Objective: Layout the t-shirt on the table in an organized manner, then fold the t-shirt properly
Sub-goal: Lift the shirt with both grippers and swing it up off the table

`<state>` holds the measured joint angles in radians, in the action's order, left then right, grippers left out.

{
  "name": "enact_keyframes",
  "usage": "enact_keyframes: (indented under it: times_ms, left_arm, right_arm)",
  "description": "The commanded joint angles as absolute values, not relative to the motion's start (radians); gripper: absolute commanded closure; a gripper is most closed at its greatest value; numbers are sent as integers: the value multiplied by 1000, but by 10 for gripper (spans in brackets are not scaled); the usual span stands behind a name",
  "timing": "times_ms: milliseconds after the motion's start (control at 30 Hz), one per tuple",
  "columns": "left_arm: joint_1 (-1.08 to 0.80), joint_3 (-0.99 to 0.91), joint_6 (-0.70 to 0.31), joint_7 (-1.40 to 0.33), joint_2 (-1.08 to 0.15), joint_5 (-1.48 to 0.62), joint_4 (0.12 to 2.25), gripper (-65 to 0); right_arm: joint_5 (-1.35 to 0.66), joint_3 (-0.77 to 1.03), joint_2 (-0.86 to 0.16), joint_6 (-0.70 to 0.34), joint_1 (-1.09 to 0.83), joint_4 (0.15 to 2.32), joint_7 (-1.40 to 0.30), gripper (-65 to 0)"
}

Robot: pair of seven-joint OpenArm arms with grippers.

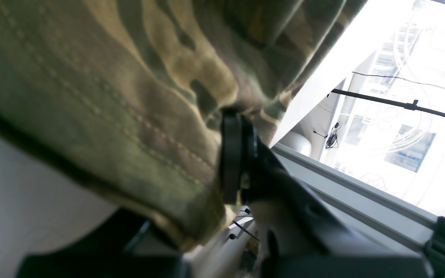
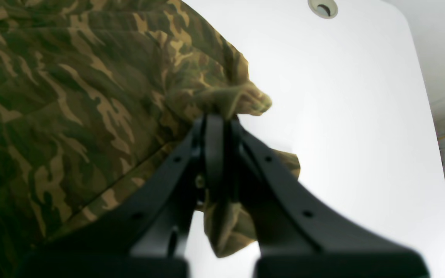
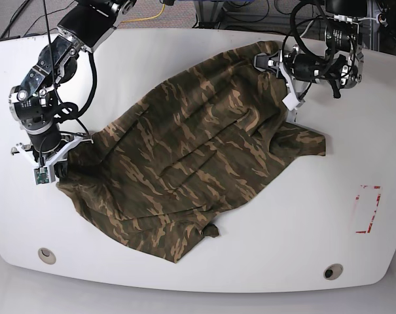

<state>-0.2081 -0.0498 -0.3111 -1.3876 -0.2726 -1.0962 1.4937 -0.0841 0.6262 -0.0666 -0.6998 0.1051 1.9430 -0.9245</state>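
Two arms are working across the wide glossy white bench (image 3: 204,261), which is carrying everything here. Sprawled over most of it is lying the large soft camouflage-print t-shirt (image 3: 184,163) in olive, brown and tan, spread diagonally between the two end effectors but rumpled, with creases running through its middle and one part flopping out just below the left end effector.

The right end effector (image 2: 216,119) is clenching a bunched fold of the cloth's edge, the fabric squeezed between its black fingers (image 2: 214,154) and hanging down under them; bare bench is showing just beyond its tips. The left end effector (image 3: 271,64) is gripping the opposite edge, and its wrist view shows a stitched hem pinched at the black fingertip pad (image 1: 231,154) and draping away above it.

Holding opposite edges like this appears meant to let the arms pull the garment taut and flatten it, so the layout step seems under way and folding not yet begun.

Off to the left end effector's far side, a small red rectangular outline (image 3: 366,209) is marking the bench.
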Motion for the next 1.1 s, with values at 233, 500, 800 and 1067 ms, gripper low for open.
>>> enact_keyframes:
  times_ms: [233, 500, 800, 1067]
  left_arm:
    - [-162, -99, -510, -1389, -280, -1106, 1560, 0]
    - [-45, -131, -595, -1383, -285, -1102, 1593, 0]
    - [143, -131, -698, -1386, -314, -1106, 1603, 0]
    - [357, -130, -698, -1386, -321, -1106, 1593, 0]
  right_arm:
    - [-101, 624, -79, -698, 130, 1982, -900, -16]
    - [-101, 622, -81, -698, 174, 2005, -900, -16]
    - [-93, 619, -97, -698, 266, 2018, -900, -16]
    - [-93, 615, -143, -698, 398, 2000, -903, -19]
